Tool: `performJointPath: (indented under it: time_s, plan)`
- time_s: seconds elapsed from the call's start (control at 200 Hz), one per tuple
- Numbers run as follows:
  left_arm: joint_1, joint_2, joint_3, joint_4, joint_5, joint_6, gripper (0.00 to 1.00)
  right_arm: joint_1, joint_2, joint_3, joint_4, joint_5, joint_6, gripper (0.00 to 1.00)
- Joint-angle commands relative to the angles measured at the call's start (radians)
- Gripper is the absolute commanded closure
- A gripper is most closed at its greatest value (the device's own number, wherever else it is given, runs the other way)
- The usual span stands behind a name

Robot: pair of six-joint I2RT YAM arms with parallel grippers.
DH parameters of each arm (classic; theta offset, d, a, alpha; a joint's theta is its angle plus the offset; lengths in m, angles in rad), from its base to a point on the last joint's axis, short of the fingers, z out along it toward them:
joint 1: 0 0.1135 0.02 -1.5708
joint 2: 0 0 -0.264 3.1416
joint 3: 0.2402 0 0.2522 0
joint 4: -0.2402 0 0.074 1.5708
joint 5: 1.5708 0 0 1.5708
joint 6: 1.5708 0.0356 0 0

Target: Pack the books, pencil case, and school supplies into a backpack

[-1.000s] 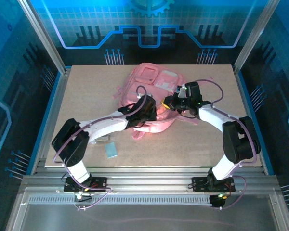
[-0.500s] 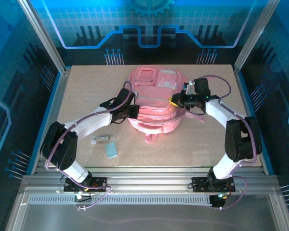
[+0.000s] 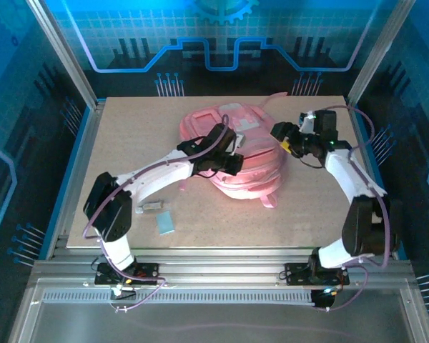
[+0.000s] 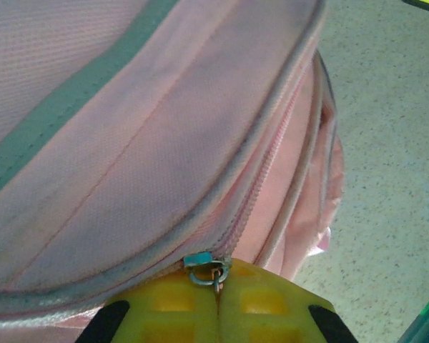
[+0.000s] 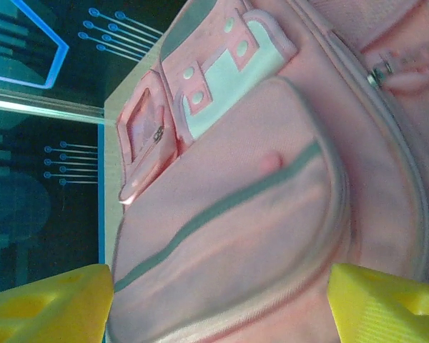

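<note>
The pink backpack (image 3: 247,161) lies in the middle of the table, front pockets and whitish patch (image 5: 225,68) facing up. My left gripper (image 3: 227,161) is at its near left side, yellow fingers (image 4: 164,307) shut on the metal zip pull (image 4: 206,269) of the long zip (image 4: 261,179). My right gripper (image 3: 282,137) stands open at the backpack's far right side, its fingers (image 5: 50,304) wide apart with the pink fabric (image 5: 229,236) between them. A pale blue flat rectangle (image 3: 166,222) and a small light grey packet (image 3: 149,209) lie near the front left. The books and pencil case are hidden.
A pink strap (image 3: 270,199) trails from the backpack toward the front. Another strap (image 3: 279,96) curls up at the back edge. Bare tabletop (image 3: 300,214) lies at the front right. Metal frame posts and blue walls close in the table.
The backpack has shifted and turned toward the right. My left gripper moved right along its near side. My right gripper pulled back toward the far right.
</note>
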State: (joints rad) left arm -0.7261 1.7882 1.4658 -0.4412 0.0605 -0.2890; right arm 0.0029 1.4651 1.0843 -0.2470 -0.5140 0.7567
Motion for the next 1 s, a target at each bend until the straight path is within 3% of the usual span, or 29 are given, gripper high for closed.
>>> performJointPath:
  time_s: [0.0,0.17,0.325,0.485,0.525,0.635,0.825,0.995]
  plan:
    - [-0.015,0.044,0.094,0.036,0.076,0.008,1.0,-0.017,-0.083,-0.067,-0.068,-0.033,0.014,0.22]
    - [-0.032,0.055,0.09,0.038,0.112,0.002,1.0,0.008,-0.118,-0.148,0.022,-0.079,0.115,0.23]
    - [-0.052,0.025,0.049,0.047,0.125,0.013,1.0,0.069,-0.019,-0.145,0.142,-0.106,0.2,0.25]
    - [-0.064,0.012,0.022,0.046,0.124,0.026,1.0,0.14,0.111,-0.108,0.255,-0.096,0.253,0.37]
    - [-0.064,0.009,0.014,0.045,0.119,0.028,1.0,0.149,0.138,-0.093,0.258,-0.085,0.25,0.46]
    - [-0.065,-0.001,-0.006,0.029,0.065,0.037,1.0,0.146,0.162,-0.097,0.285,-0.056,0.253,1.0]
    - [-0.046,-0.027,-0.057,-0.025,-0.113,0.09,1.0,0.113,0.09,-0.14,0.235,0.002,0.204,1.0]
    - [0.03,-0.065,-0.114,-0.127,-0.118,0.122,1.0,0.07,0.065,-0.145,0.199,-0.007,0.167,1.0]
